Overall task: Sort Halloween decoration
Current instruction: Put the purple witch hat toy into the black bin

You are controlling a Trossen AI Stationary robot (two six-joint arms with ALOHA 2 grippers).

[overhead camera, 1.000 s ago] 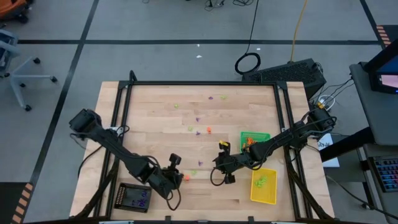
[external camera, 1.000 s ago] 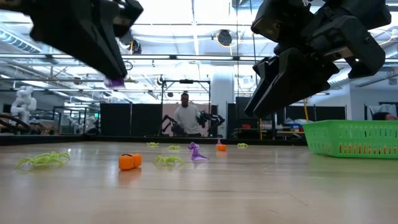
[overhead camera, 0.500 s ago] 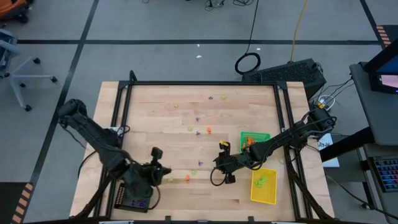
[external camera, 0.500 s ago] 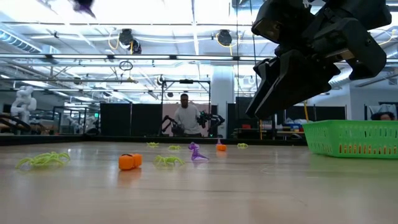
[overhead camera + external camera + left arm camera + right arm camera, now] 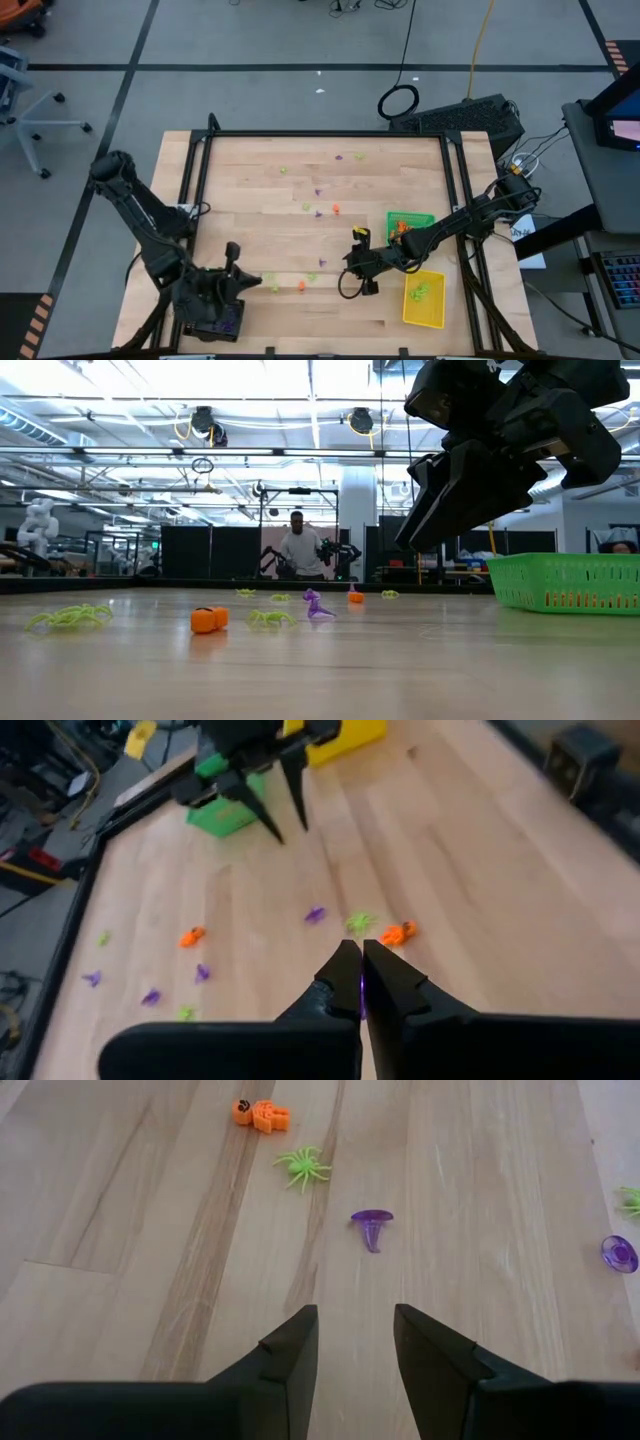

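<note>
Small Halloween decorations lie scattered on the wooden table: an orange pumpkin [image 5: 259,1114], a green spider [image 5: 303,1168] and a purple piece [image 5: 372,1226]. All three lie ahead of my right gripper [image 5: 355,1330], which hangs open above the table near its middle [image 5: 358,264]. More pieces lie farther back, among them a purple one [image 5: 318,192]. My left gripper [image 5: 245,282] is at the near left, beside the black tray [image 5: 214,320], shut on a purple decoration [image 5: 361,986]. My left gripper pinches a purple decoration between its two fingers; only a thin purple sliver [image 5: 361,990] shows in the slit between them. The fingers slant down toward the table's right. The piece is lifted clear of the table.
A green tray [image 5: 410,222] with orange pieces and a yellow tray [image 5: 424,298] with green pieces stand at the right. An orange piece [image 5: 300,287] and a green spider [image 5: 268,283] lie between the grippers. A person stands in the room beyond the table [image 5: 298,548].
My left gripper has risen and swung toward the table's near left corner, from beside the orange piece to beside the black tray, staying shut on the purple decoration. It has left the low view.
</note>
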